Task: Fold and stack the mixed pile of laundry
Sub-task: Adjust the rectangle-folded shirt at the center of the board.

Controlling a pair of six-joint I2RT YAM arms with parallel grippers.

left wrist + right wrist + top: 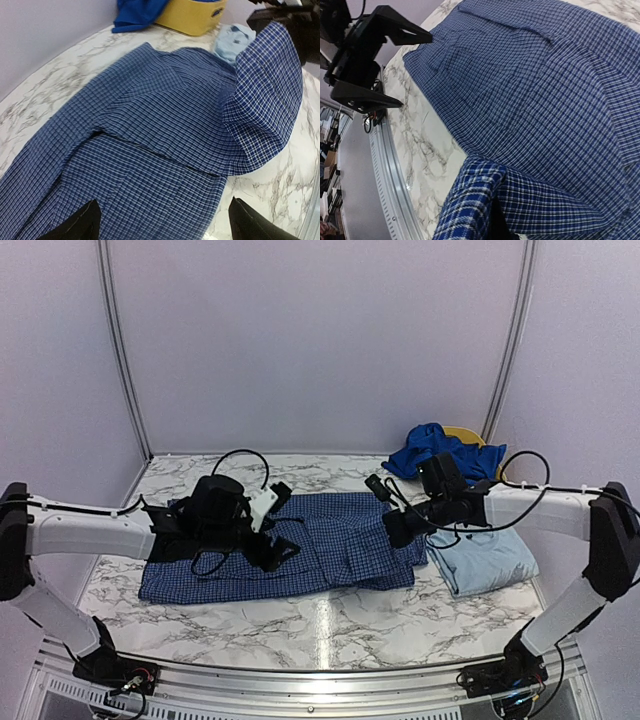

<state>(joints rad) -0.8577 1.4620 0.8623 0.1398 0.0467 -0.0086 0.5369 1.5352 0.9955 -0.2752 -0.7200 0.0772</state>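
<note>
Left fingers (pixel 76 226): standing wide apart, gripping nothing, hovering over the check shirt (pixel 330 545).
Right gripper (pixel 398 528): clenching the shirt's right edge, holding it raised off the marble table (pixel 300 625).
Check shirt: lying spread across the table's middle.
Sky-blue T-shirt (pixel 490 560): lying flat just right of it.
Royal-blue piece (pixel 430 450): draping over the yellow basket (pixel 468 433) at the back.

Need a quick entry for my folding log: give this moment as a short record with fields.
checked shirt: spread mid-table, right edge lifted
right claw: shut on the checked shirt's right edge
left claw: open, over the shirt's left half, gripping nothing
pale blue T-shirt: folded, lying right of the shirt
royal-blue garment: heaped against the yellow basket, far right corner
table: white marble pattern
</note>
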